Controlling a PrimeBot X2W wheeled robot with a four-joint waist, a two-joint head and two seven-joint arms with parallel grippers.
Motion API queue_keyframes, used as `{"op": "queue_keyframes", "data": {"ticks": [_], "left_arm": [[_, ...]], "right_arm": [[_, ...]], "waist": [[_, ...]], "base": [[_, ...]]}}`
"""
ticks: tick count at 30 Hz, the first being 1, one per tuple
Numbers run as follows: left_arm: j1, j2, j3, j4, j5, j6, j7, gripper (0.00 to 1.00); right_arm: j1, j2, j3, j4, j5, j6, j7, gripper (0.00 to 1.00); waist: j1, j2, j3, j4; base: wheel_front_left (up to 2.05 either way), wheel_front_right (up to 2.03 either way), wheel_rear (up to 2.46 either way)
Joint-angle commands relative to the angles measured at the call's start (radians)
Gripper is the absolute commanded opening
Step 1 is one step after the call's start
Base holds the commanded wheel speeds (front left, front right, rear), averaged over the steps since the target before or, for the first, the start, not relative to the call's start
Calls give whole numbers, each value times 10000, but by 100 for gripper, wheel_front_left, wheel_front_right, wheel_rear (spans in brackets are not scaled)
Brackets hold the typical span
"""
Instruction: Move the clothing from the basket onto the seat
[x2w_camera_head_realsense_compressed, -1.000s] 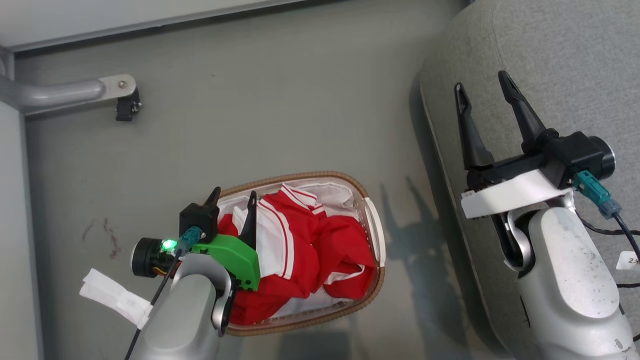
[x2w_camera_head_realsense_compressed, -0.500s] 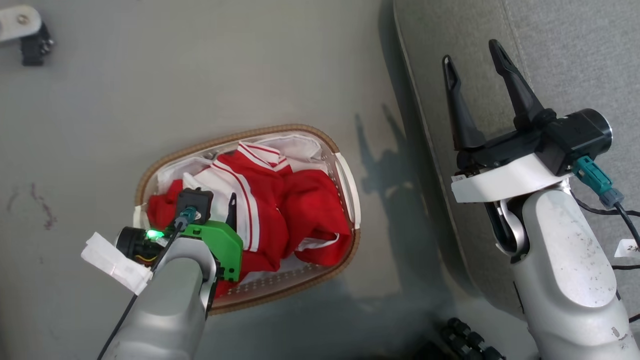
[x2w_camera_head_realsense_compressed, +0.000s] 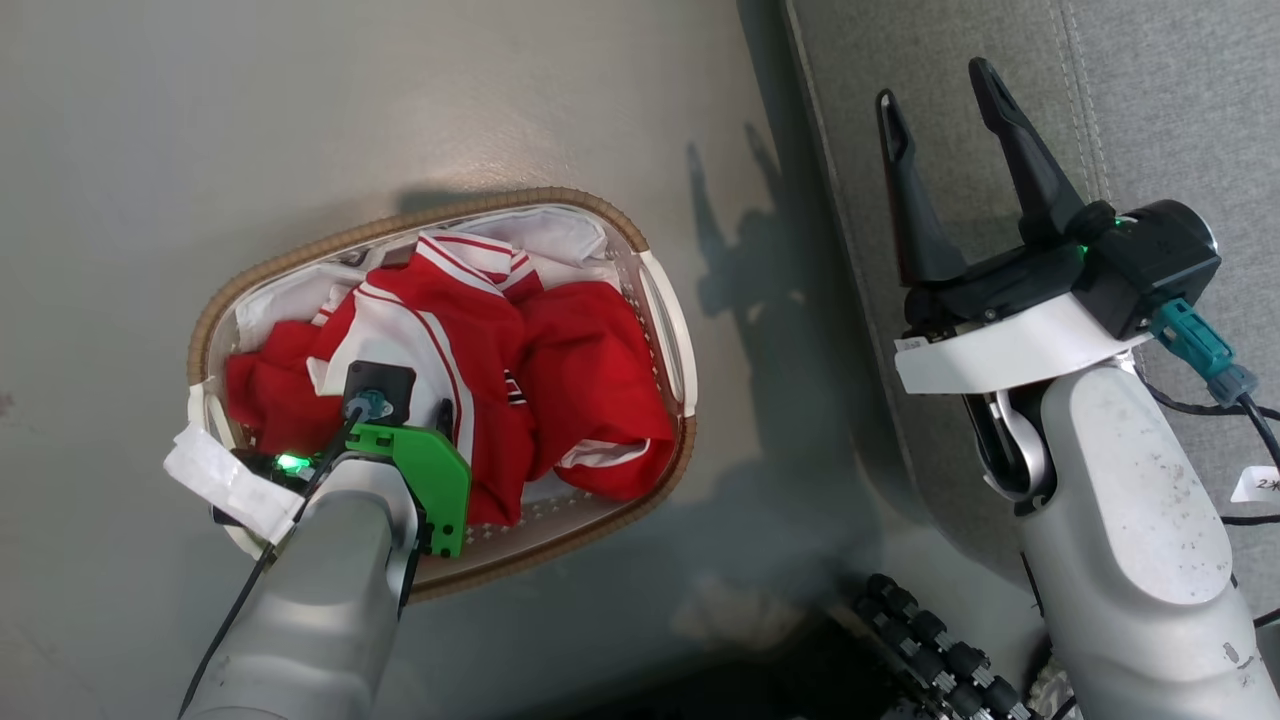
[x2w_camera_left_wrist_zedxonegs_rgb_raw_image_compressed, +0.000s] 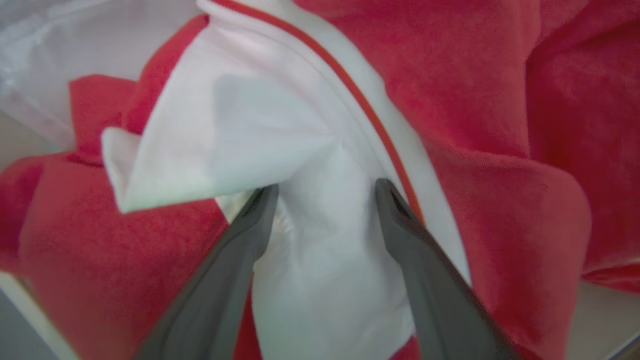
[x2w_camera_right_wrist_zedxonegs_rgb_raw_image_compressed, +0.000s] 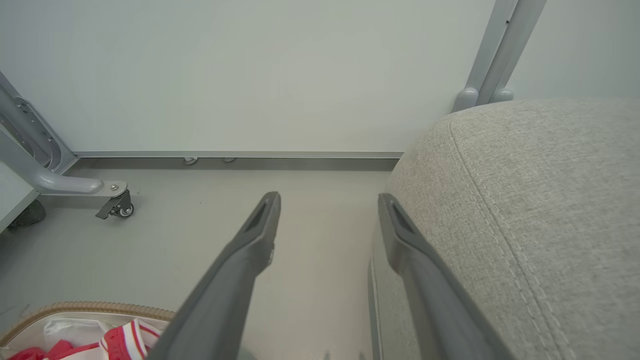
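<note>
You have a smooth grey floor (x2w_camera_head_realsense_compressed: 300, 120) with a soft patch of reflected light on it. Take the grey metal leg (x2w_camera_right_wrist_zedxonegs_rgb_raw_image_compressed: 75, 185) ending in a small castor (x2w_camera_right_wrist_zedxonegs_rgb_raw_image_compressed: 120, 207) as your mark. Behind it a plain pale wall (x2w_camera_right_wrist_zedxonegs_rgb_raw_image_compressed: 275, 75) meets the floor at a grey skirting strip (x2w_camera_right_wrist_zedxonegs_rgb_raw_image_compressed: 250, 155). Far along that wall from the leg, a grey upright post (x2w_camera_right_wrist_zedxonegs_rgb_raw_image_compressed: 500, 50) rises.

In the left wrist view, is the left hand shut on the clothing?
No, the left hand is open: its fingers stand apart, with a white fold of the clothing between them.
</note>
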Motion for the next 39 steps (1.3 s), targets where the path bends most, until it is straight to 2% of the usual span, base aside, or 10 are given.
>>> {"op": "queue_keyframes", "data": {"ticks": [1, 2, 3, 4, 12, 17, 26, 31, 39], "left_arm": [[-190, 65, -49, 56, -87, -22, 105, 100], [-213, 65, -106, 75, -98, -39, 182, 100], [-225, 65, -146, 89, -111, -57, 220, 75], [-244, 65, -184, 96, -155, -73, 232, 0], [301, 57, -344, -77, -630, -303, -466, 0], [915, 59, -738, -553, -1048, -490, -823, 0], [2025, 51, -1189, -1473, -2224, -522, -1114, 0], [2656, 56, -1075, -2855, -2443, -332, -1093, 0], [3634, 51, -346, -4843, -2086, -258, -1098, 0]], "right_arm": [[-130, -14, 7, -47, 70, -6, -20, 100], [-151, -14, 2, -61, 78, -6, -20, 100], [-176, -14, -10, -68, 87, -6, -20, 100], [-203, -14, -23, -74, 101, -6, -20, 100], [-107, -21, -44, 163, 36, -8, -20, 100], [309, -21, -198, 409, -90, -6, -20, 100], [1020, -25, -295, 770, -121, -8, -20, 100], [1642, -30, -604, 939, -233, -8, -20, 100], [2852, -27, -907, 1166, -276, -8, -20, 100]], "waist": [[-1, 0, 183, -68], [-1, 0, 214, -70], [-1, 0, 235, -67], [-1, 0, 252, -61], [-1, 0, -351, 53], [-1, 0, -1350, 320], [-1, 0, -3291, 749], [-1, 0, -4322, 1084], [-1, 0, -5751, 1513]], "base": [[0, 0, 0], [0, 0, 0], [0, 0, 0], [0, 0, 0], [0, 0, 0], [0, 0, 0], [0, 0, 0], [0, 0, 0], [0, 0, 0]]}}
